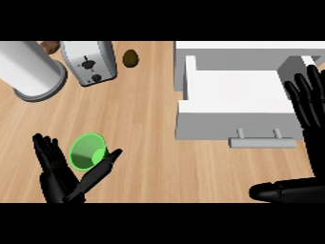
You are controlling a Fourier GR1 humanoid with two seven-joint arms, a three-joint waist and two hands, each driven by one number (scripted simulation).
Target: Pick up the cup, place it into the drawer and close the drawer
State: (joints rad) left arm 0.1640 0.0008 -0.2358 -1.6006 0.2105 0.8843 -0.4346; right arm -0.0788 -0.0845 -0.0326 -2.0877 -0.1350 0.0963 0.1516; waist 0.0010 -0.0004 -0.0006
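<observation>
Cup point(88, 151): bright translucent green. Drawer point(231, 102): plain white, with a grey bar handle point(262, 139). Table point(144, 119): light wood grain. Toaster point(88, 62): silver, black slots. Paper roll point(20, 66): white on a grey base. Both robot hands, left point(58, 171) and right point(318, 109): black.

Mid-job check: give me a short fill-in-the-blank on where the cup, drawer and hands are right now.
1. The green cup sits between the fingers and thumb of the ____ hand.
2. The white drawer stands ____, with nothing showing inside.
3. The right hand rests with straight fingers at the drawer's ____ side.
4. The toaster stands beside the ____ cylinder.

Missing words: left; open; right; white
</observation>
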